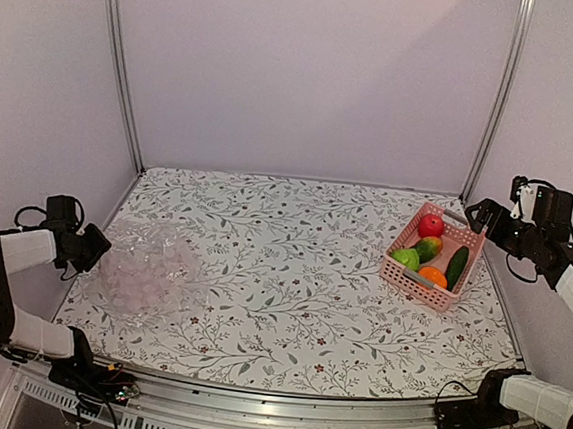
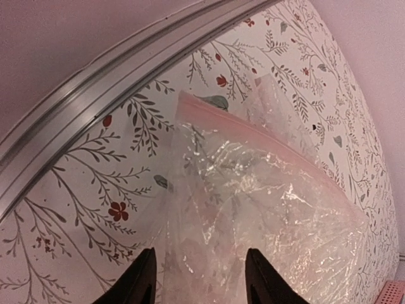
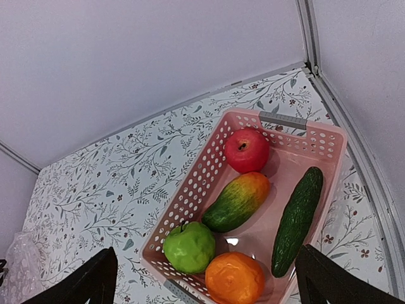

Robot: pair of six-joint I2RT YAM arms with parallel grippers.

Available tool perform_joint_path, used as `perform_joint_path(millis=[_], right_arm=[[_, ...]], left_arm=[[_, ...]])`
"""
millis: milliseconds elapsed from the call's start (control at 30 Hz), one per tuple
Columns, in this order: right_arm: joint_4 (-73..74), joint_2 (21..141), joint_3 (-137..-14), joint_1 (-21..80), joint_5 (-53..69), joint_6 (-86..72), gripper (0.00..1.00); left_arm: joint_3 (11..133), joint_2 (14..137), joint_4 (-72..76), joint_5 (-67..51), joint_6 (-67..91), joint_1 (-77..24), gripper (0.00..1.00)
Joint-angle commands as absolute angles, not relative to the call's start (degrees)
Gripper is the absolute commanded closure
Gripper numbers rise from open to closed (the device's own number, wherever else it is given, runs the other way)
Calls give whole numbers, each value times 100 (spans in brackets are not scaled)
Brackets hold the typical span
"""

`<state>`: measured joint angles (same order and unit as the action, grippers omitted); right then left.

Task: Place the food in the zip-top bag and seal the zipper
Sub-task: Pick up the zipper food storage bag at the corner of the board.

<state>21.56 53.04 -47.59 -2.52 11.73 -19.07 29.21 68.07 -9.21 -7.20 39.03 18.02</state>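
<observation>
The food (image 1: 427, 249) lay in the basket (image 1: 419, 286). The zip-top bag (image 1: 146, 268) lay on the table (image 1: 281, 274), well to the left of the basket and slightly nearer the front.

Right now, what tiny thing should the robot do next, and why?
Probably pinch the left gripper shut on the zip-top bag: plastic lies between its fingers, and all the food sits in the pink basket, so the bag needs holding first.

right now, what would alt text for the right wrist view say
A pink basket on a floral-print table holds a red apple, a green-orange mango, a green bell pepper, an orange and a dark green cucumber. The right gripper hangs open above it, its dark fingers at the bottom corners.
</observation>
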Motion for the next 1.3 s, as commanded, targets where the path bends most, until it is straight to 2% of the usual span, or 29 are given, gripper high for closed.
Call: perform_joint_path(millis=[0, 133, 200, 367, 533, 733, 967, 1267], right_arm=[[2217, 5234, -4728, -204, 1261, -1866, 1], [2228, 5247, -4750, -204, 1315, -1855, 1], [2250, 5249, -4770, -204, 1343, -1846, 1], [2372, 5214, -4805, -203, 1349, -1846, 1], [2627, 5250, -4890, -209, 1260, -1852, 1], [2821, 5497, -5114, -202, 1490, -1949, 1], [2817, 5525, -5338, -43, 2127, -2037, 1], [2643, 5734, -5659, 1416, 2466, -1834, 1]], left_arm=[[3112, 7057, -722, -850, 3841, 1859, 53], [3138, 7146, -725, -810, 3795, 1860, 53], [3149, 7192, -732, -834, 3760, 1863, 59], [3153, 7202, -754, -953, 3763, 1857, 76], [3186, 6869, -936, -1141, 3705, 1859, 100], [3255, 6131, -865, -1812, 3935, 1671, 100], [3821, 5478, -862, -2847, 3386, 692, 100], [4776, 5570, -953, -4100, 2762, -858, 100]])
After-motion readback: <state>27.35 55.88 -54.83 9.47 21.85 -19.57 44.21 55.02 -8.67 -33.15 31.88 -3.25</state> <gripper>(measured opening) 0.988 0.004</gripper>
